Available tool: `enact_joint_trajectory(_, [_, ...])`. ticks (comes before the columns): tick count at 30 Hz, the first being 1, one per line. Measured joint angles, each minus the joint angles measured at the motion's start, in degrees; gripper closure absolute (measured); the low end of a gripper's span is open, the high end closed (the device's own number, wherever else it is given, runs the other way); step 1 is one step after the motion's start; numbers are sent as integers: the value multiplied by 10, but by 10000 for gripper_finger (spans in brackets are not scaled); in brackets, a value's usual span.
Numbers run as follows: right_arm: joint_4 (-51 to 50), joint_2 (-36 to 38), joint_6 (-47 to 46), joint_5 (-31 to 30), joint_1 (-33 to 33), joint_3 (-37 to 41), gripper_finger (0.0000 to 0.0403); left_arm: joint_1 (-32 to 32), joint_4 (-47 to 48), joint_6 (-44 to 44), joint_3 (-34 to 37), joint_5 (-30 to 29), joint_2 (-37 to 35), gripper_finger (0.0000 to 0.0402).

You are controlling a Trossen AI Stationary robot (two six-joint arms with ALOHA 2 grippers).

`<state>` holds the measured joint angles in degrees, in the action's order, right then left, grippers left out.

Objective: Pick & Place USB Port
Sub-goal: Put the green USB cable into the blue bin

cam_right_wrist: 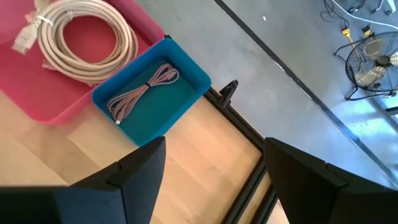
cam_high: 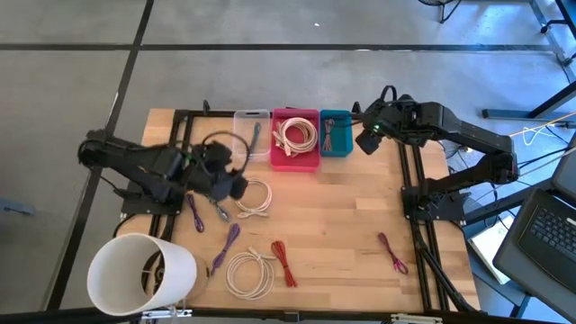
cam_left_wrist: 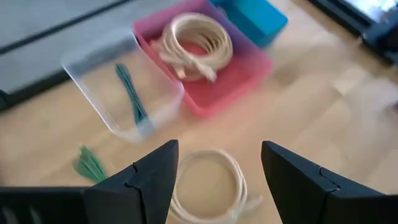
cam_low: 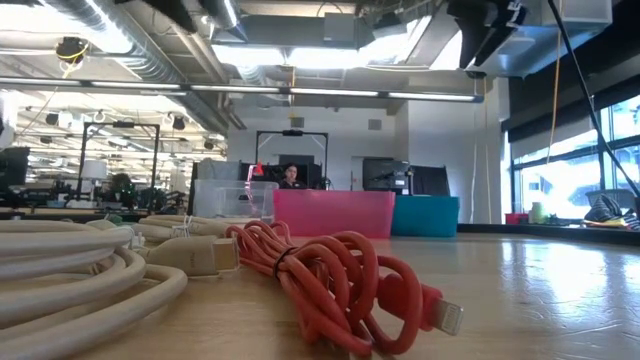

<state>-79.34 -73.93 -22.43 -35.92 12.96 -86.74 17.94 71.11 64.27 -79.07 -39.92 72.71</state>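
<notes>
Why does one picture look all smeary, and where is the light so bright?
In the left wrist view everything past the left claw, like the pink bin and clear bin, is smeared by blur; in the low view the ceiling lights and window glare white, and the near red cable looks huge; the high view is evenly lit and sharp.
</notes>
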Motion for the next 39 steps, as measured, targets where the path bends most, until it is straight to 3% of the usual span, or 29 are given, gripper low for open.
enact_joint_trajectory(7, [7,0,-1,2,0,0,130,45,0,100,67,39,1,178])
enact_joint_trajectory(17, [7,0,-14,14,0,0,130,58,10,136,98,99,1,178])
enact_joint_trajectory(39, [9,0,-28,17,0,0,130,182,10,340,152,114,1,178])
